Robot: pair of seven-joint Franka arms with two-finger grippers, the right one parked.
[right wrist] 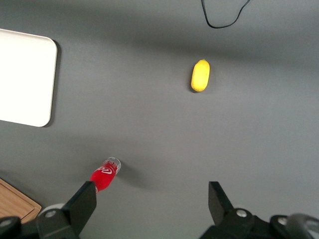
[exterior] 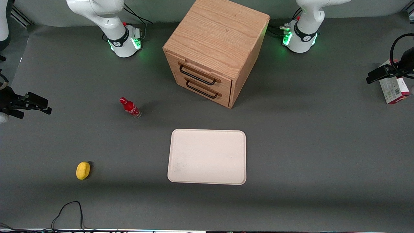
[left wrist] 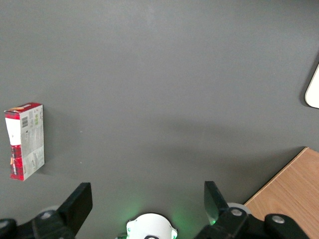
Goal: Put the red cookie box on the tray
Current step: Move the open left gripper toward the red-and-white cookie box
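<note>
Pincer [left wrist: 144, 201] wide open, holding nothing, up above the bench [exterior: 307, 145] near the red cookie box [left wrist: 25, 140]. Best to drop straight over the box, squeeze its thin red sides, then carry it flat to the tray [exterior: 207, 157].

Robot lab: 2 bolted arm bases [exterior: 124, 42] on grey matted table [exterior: 291, 145].

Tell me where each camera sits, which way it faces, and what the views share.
Front view: high, facing the arms, looking down on the table, tray, cabinet, bottle and lemon; both arm bases show, and the gripper hangs over the cookie box at the working arm's end.
Left wrist view: on the working arm, looking straight down; open gripper, its fingers apart above bare table, box lying apart from it.
Right wrist view: on the parked arm, looking down; its own fingers show.
Shared: both wrist views catch a tray corner.
</note>
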